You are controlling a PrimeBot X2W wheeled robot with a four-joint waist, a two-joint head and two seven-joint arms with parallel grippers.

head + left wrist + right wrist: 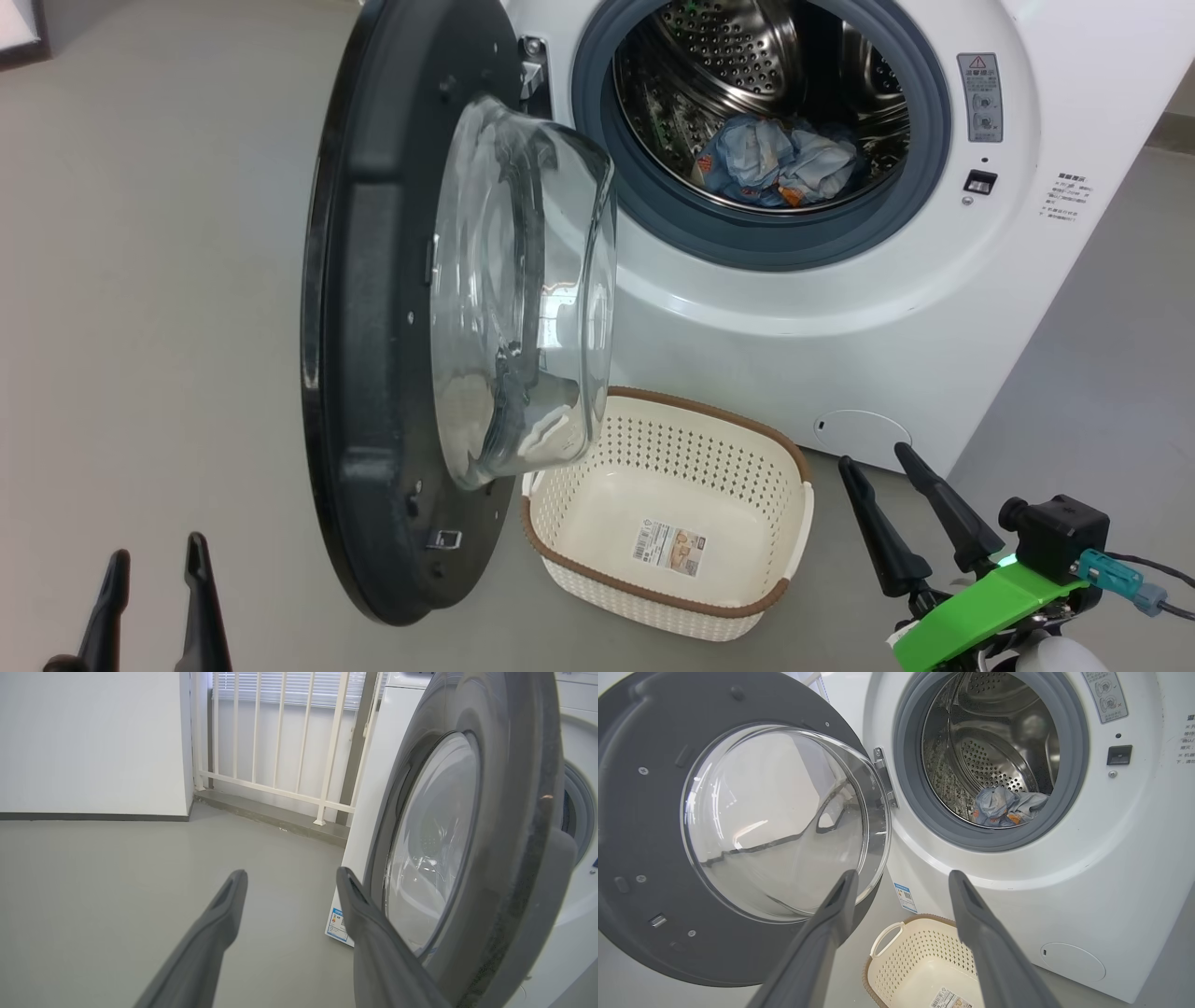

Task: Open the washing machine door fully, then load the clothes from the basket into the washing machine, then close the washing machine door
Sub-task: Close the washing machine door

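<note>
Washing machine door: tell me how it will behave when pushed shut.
The washing machine door is probably stiff and swings on its hinge rather than sliding. Its thick glass bowl likely makes it heavy. Its glossy outer face may be slippery.

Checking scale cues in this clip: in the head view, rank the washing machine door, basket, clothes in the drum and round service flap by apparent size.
1. washing machine door, though it is nearest the camera
2. basket
3. clothes, set farther back in the drum
4. service flap, clearly smallest
</note>
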